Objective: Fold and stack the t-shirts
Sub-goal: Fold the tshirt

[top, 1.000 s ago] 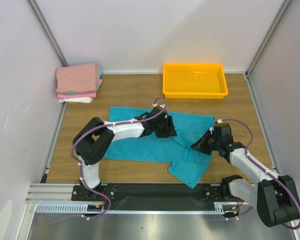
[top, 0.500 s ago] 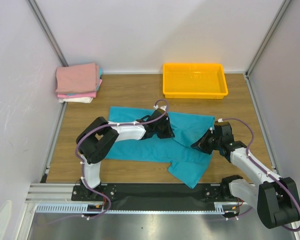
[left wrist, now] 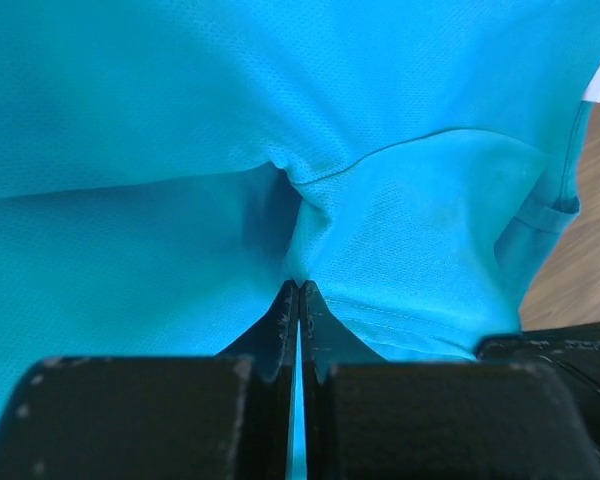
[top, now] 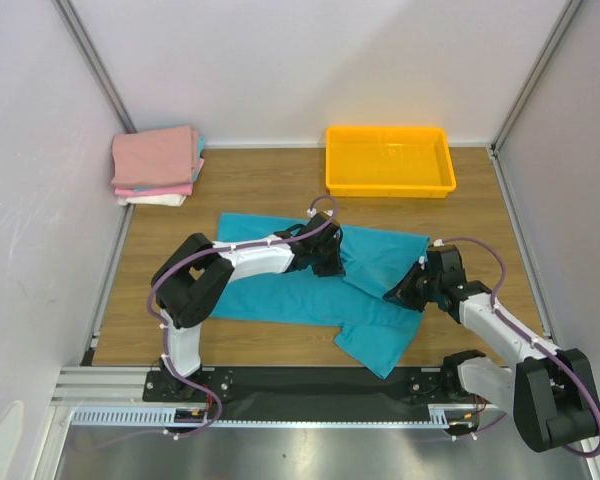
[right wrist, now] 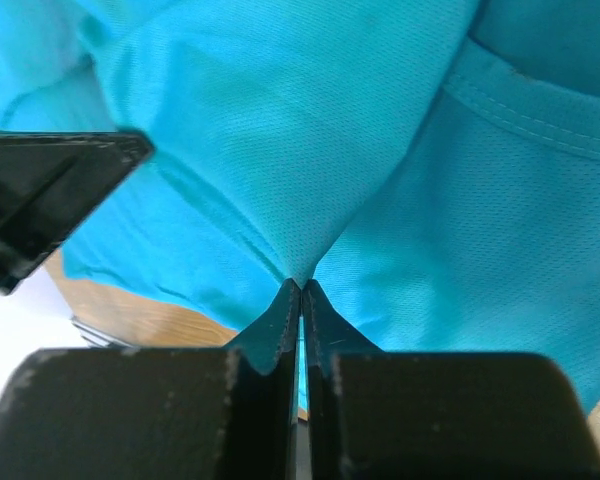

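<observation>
A teal t-shirt (top: 270, 297) lies spread across the wooden table, its right end crumpled and hanging toward the near edge. My left gripper (top: 332, 264) sits over the shirt's middle; in the left wrist view the left gripper (left wrist: 299, 285) is shut, pinching a raised fold of teal cloth (left wrist: 180, 150). My right gripper (top: 401, 292) is at the shirt's right side. Seen from the right wrist, the right gripper (right wrist: 300, 283) is shut on a peak of the teal fabric (right wrist: 280, 120). A stack of folded t-shirts (top: 156, 160), pink on top, rests at the back left.
A yellow tray (top: 389, 181) stands at the back right. White walls and metal posts close in the table (top: 260, 190) on three sides. The arms' black base rail runs along the near edge.
My left gripper has shut on the teal cloth. The right gripper keeps its pinch and has barely moved.
</observation>
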Robot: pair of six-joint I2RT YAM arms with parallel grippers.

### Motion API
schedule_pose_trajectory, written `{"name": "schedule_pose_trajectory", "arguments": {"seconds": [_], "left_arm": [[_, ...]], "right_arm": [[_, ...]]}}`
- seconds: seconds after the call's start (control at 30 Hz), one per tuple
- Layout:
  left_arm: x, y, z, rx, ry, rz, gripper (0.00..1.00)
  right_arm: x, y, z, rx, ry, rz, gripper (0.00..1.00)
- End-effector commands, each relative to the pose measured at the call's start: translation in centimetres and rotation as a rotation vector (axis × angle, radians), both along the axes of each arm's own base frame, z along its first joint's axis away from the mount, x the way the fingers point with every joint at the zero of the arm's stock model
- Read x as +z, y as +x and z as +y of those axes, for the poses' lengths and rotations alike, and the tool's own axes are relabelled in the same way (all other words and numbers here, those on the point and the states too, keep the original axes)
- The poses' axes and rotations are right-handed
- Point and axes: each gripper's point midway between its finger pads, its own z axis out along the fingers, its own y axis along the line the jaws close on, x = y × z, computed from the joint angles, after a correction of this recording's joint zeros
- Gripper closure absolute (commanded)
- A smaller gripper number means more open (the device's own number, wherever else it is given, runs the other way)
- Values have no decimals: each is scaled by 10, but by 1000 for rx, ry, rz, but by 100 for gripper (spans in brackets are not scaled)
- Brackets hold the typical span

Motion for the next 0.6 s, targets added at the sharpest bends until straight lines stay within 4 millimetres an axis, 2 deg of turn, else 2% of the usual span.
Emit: {"name": "schedule_pose_trajectory", "arguments": {"seconds": [0.0,0.07,0.1,0.17,0.2,0.23,0.3,0.33,0.4,0.43,0.47,0.5,0.53,0.57], "left_arm": [[20,-1,-6,-20,-22,-10,98],[19,-2,-6,-25,-13,0,95],[17,-5,-3,-28,2,17,93],[24,-4,-3,-43,8,6,78],[29,-4,-3,-51,9,-1,72],[43,-3,-1,-61,11,-30,55],[61,4,4,-60,19,-73,41],[84,10,9,-63,22,-125,34],[105,23,24,-37,34,-167,30],[117,33,30,-26,33,-203,28],[131,47,46,17,23,-233,27],[136,56,55,38,24,-251,27],[137,63,66,51,37,-264,26],[138,79,87,101,47,-268,26]], "right_arm": [[-4,-4,1,44,-18,21,95],[-6,-12,2,65,-19,60,89],[-8,-15,1,87,-34,77,76],[-2,-18,-2,110,-61,101,63],[4,-16,-4,133,-85,84,51],[9,-13,-7,136,-104,78,47],[35,3,-14,122,-147,32,39],[42,12,-22,101,-162,11,38],[71,39,-30,59,-162,-66,37],[79,52,-41,10,-160,-88,37],[82,67,-44,-10,-162,-121,37],[91,81,-49,-32,-164,-158,37],[93,91,-56,-57,-170,-173,37],[88,107,-58,-63,-179,-188,37]]}}
